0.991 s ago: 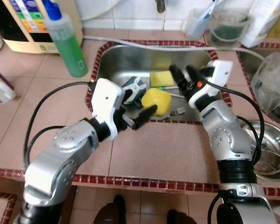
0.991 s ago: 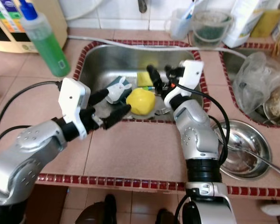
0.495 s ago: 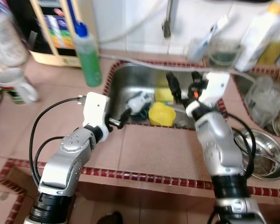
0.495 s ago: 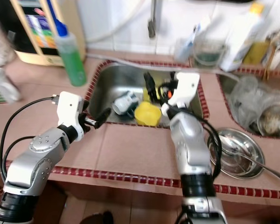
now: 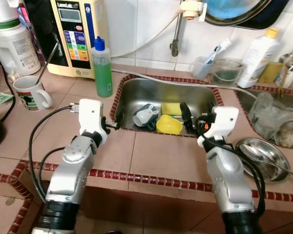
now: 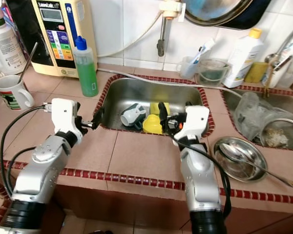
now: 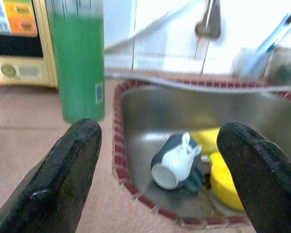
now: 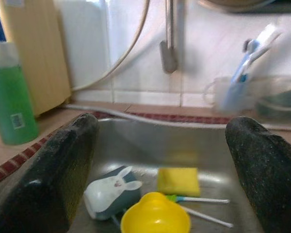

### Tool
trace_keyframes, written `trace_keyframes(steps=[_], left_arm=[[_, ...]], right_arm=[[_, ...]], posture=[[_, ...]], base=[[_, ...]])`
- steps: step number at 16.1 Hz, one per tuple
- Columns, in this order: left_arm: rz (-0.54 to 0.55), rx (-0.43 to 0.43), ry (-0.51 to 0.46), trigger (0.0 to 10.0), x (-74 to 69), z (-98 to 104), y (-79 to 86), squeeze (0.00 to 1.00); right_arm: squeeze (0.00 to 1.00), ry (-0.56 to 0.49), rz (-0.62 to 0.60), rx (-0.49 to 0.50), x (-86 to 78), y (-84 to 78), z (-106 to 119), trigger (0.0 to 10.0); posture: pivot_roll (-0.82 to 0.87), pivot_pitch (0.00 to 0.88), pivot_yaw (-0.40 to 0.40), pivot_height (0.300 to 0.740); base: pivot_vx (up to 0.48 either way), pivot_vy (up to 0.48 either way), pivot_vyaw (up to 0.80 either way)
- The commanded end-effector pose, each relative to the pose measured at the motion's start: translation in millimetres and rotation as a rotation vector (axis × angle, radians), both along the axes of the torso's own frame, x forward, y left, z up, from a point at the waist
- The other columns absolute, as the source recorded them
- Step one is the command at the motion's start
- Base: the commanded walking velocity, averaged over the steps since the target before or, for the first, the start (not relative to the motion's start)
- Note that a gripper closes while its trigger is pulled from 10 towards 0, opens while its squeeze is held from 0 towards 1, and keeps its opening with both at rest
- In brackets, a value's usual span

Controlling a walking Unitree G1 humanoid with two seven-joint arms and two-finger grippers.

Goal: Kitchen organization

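Note:
A steel sink [image 5: 118, 92] holds a grey-and-white rabbit mug [image 5: 146, 115] lying on its side, a yellow cup [image 5: 168, 125] and a yellow sponge [image 5: 171, 108]. My left gripper [image 5: 113, 126] is open and empty, low over the counter at the sink's front left corner. It points at the mug [image 7: 177, 162]. My right gripper [image 5: 193, 119] is open and empty at the sink's front right rim, just right of the yellow cup. In the right wrist view, the mug [image 8: 109, 191], cup [image 8: 155, 218] and sponge [image 8: 178, 180] lie ahead between the fingers.
A green soap bottle [image 5: 102, 70] stands left of the sink, with a water purifier [image 5: 75, 36] and a white mug [image 5: 30, 92] further left. A steel bowl [image 5: 261, 153] sits on the counter at right, beside a second sink with a plastic bag [image 5: 268, 109]. The tap [image 5: 175, 46] hangs over the sink.
The camera has risen and pulled back. Both grippers have drawn back from the items in the sink to its front rim, still open and empty.

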State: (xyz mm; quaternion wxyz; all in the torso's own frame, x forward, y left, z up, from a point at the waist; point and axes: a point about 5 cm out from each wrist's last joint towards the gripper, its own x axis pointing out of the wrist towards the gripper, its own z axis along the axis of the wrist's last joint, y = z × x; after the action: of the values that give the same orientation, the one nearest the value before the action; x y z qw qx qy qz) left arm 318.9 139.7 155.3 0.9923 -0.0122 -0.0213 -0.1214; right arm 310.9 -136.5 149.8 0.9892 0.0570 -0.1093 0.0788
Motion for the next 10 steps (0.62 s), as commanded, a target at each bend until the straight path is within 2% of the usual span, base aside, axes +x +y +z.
trace_keyframes(steps=[1,2,4,5,10], left_arm=[[0.000,0.023,-0.008,10.0,-2.0,-4.3,-1.8,0.00],[-0.007,0.013,-0.016,10.0,-3.1,-5.4,-3.8,0.00],[-0.021,0.013,-0.065,10.0,-4.5,-0.9,-6.1,0.00],[-0.023,0.022,-0.088,10.0,-4.4,0.7,-6.6,0.00],[-0.060,0.044,-0.157,10.0,-10.1,5.2,-10.3,0.00]], right_arm=[[1.00,-0.049,-0.021,-0.032,-2.3,0.1,7.3,10.0],[1.00,-0.061,-0.038,-0.068,-3.9,0.9,6.7,10.0],[1.00,-0.082,0.003,-0.060,-8.0,6.3,7.2,10.0],[0.00,-0.089,0.006,-0.076,-9.6,8.4,7.1,10.0],[0.00,-0.096,0.006,-0.104,-12.5,9.9,4.3,10.0]], posture=[[0.05,0.000,-0.022,0.740],[0.05,0.000,-0.023,0.740],[0.05,0.000,-0.026,0.740],[0.05,0.000,-0.025,0.740],[0.05,0.000,-0.020,0.740]], base=[[0.000,0.000,0.00],[0.000,0.000,0.00],[0.000,0.000,0.00],[0.000,0.000,0.00],[0.000,0.000,0.00]])
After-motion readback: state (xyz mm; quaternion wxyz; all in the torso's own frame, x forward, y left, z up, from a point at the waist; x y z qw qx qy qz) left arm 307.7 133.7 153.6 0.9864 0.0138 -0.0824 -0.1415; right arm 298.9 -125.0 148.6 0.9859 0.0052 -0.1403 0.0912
